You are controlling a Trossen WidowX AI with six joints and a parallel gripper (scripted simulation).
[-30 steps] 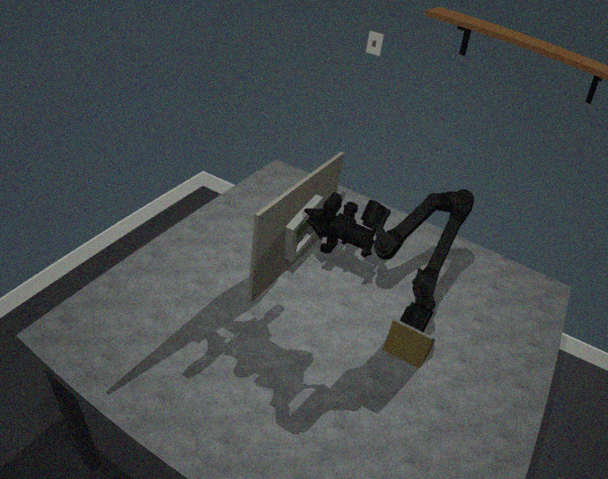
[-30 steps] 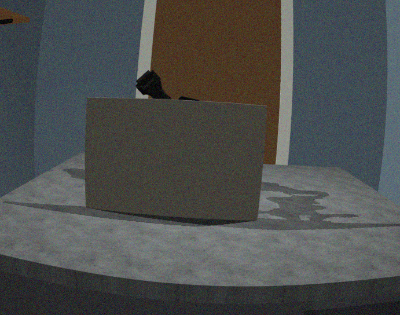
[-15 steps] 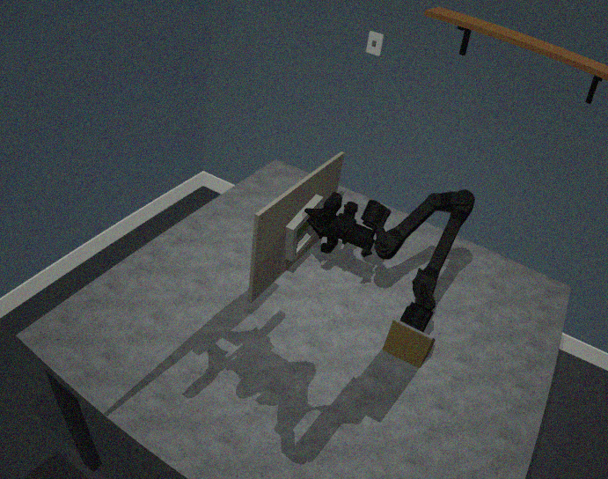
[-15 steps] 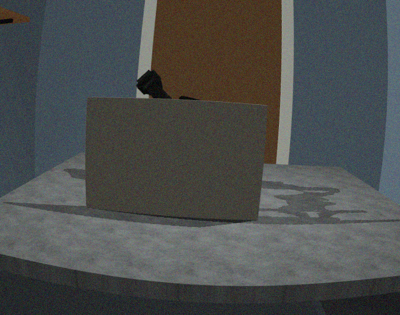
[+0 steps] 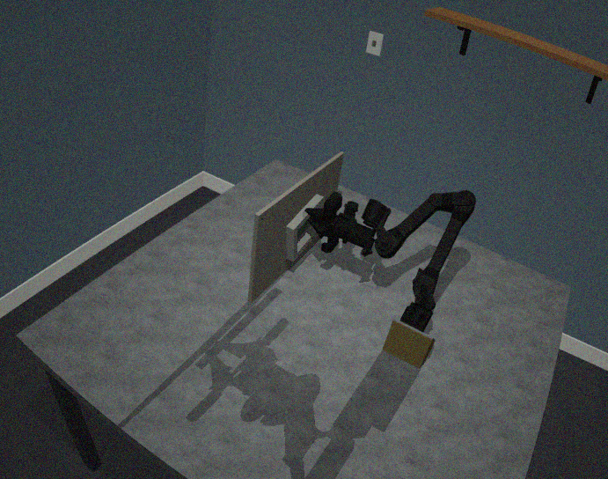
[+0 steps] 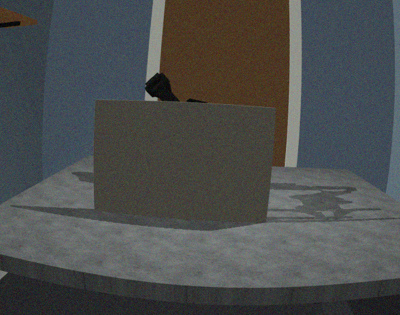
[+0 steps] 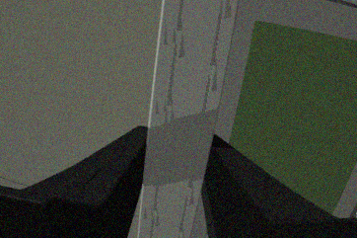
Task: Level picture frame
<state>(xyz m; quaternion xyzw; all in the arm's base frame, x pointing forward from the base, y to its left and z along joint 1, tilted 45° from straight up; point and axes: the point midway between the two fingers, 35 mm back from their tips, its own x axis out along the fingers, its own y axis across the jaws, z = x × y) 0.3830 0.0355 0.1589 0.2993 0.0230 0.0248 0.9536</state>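
Note:
The pale picture frame (image 5: 291, 243) (image 7: 192, 70) is in front of the upright board (image 5: 267, 257) (image 6: 182, 160) (image 7: 74, 50). Its green picture (image 7: 296, 100) shows right of the held rail in the wrist view. My gripper (image 5: 311, 220) (image 7: 175, 141) is shut on this rail, one finger on the outer side and one on the picture side. In the top view it reaches the frame's upper part. In the wrist view the rail leans slightly right toward the top; I cannot tell from this whether the frame is level. The screw and notched strip are hidden. The exterior camera sees only the board's back.
The board stands on the grey table (image 5: 159, 308) (image 6: 200, 255). My arm rises behind a yellow-brown block (image 5: 407, 344) at its base. A wooden shelf (image 5: 523, 38) (image 6: 8, 14) is on the room wall, with a white wall plate (image 5: 375, 36) nearby. Arm shadows cross the table.

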